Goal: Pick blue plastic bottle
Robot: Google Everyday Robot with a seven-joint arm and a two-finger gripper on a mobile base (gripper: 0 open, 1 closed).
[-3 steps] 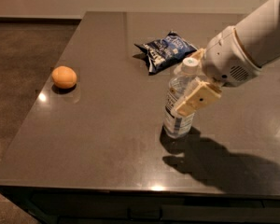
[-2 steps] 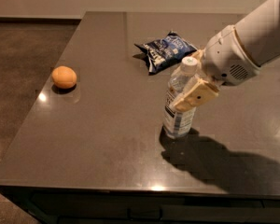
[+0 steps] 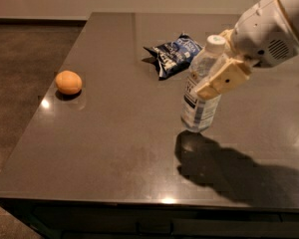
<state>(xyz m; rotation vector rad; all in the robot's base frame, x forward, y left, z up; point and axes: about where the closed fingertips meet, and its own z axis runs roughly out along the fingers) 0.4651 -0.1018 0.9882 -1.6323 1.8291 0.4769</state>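
Got the claw point(image 3: 212, 76) coming in from the right side of view, closed on the bottle point(image 3: 202, 91) around mid-body. Can see one tan finger point(image 3: 223, 77) laid slantwise across the front of the label; can't see the other, hidden behind the bottle. Holding the bottle tilted, white cap point(image 3: 215, 43) leaning up and right toward the white wrist housing point(image 3: 266, 31). Looks like the base sits just off the counter point(image 3: 114, 148), with a dark shadow directly under it and spreading right toward the near edge; can't fully confirm the gap. Reads as clear plastic with a white-and-blue label and dark text, tallest item here. Located right of centre on the counter, nearer the front edge than the bag. Behind it and slightly left, near but not touching: dark blue snack bag point(image 3: 173, 55), lying flat, crumpled. Well apart on the left side: orange point(image 3: 68, 82), round, resting alone near the left edge. Dark glossy counter, a few light glints along the near and left edges.
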